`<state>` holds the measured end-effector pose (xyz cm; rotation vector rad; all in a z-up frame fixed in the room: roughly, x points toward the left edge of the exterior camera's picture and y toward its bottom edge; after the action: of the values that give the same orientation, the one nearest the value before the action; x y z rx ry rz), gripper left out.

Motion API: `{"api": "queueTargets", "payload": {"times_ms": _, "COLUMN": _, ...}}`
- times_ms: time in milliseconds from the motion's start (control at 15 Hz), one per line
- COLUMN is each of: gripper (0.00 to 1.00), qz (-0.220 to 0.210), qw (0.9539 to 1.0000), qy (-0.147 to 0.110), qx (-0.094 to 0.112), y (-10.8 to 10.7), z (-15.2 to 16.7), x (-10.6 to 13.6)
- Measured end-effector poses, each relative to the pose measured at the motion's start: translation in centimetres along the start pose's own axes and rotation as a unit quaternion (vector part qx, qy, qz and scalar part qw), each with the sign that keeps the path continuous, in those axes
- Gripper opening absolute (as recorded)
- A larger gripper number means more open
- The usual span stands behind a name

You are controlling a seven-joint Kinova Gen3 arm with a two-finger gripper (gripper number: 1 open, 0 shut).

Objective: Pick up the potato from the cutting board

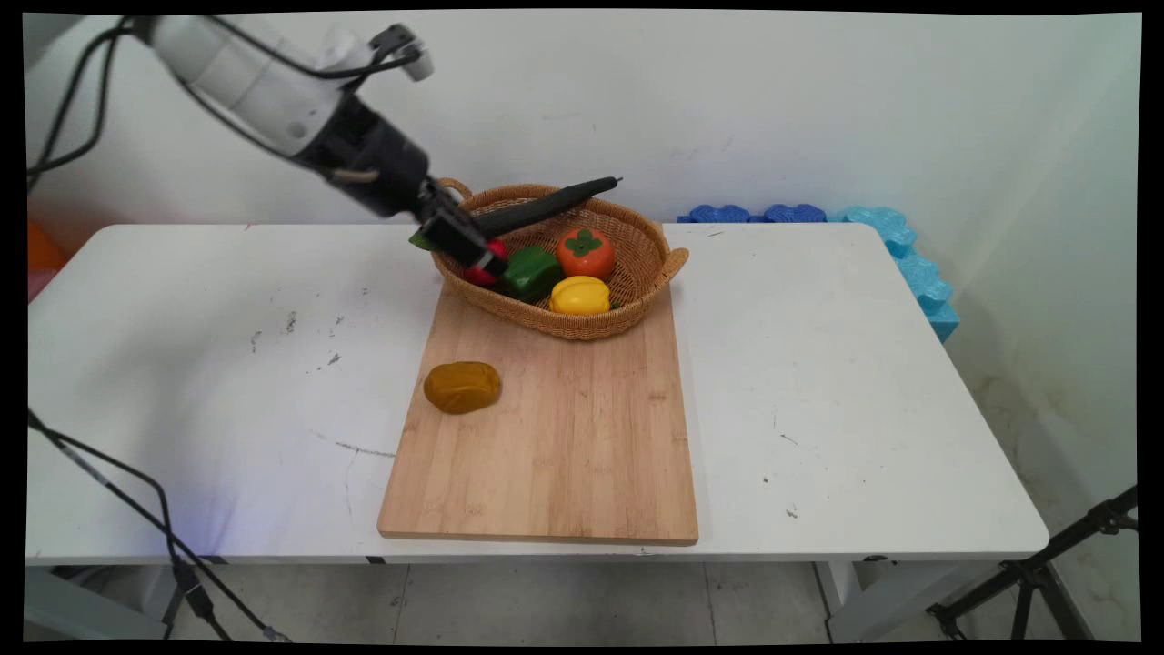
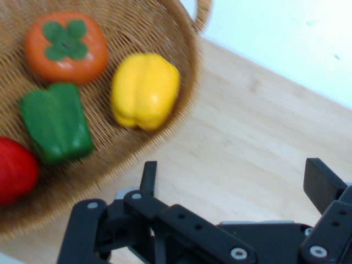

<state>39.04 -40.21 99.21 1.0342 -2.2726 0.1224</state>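
black two-finger gripper (image 1: 480, 259), fingers spread, empty, over the left rim of the oval wicker basket (image 1: 637, 300) | inside: red pepper (image 2: 15, 169), green pepper (image 2: 55, 122), yellow pepper (image 2: 145, 91), orange persimmon (image 2: 66, 47) | basket on the far end of the wooden cutting board (image 1: 564, 437) | brown lump (image 1: 462, 387) by the board's left edge

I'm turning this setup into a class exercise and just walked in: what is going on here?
A white robot arm reaches in from the left, its gripper at the near-left rim of a wicker basket, jaws open and holding nothing. The basket sits on the far end of a wooden cutting board and holds a red item, a green pepper, a yellow pepper, an orange persimmon and a long dark vegetable. A brown potato-like piece lies on the board.
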Motion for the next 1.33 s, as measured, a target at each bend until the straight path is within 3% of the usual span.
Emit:
{"api": "queueTargets", "payload": {"times_ms": 267, "gripper": 1.00, "qz": 0.002, "qw": 0.9997, "qy": -0.022, "qx": -0.010, "y": 2.3, "z": -1.0, "x": -4.3}}
{"api": "queueTargets", "payload": {"times_ms": 733, "gripper": 1.00, "qz": -0.002, "qw": 0.9983, "qy": -0.055, "qx": 0.017, "y": 3.3, "z": 1.4, "x": -9.4}}
{"api": "queueTargets", "payload": {"times_ms": 1333, "gripper": 1.00, "qz": 0.016, "qw": 0.9957, "qy": -0.071, "qx": 0.057, "y": 2.0, "z": 7.3, "x": -11.3}}
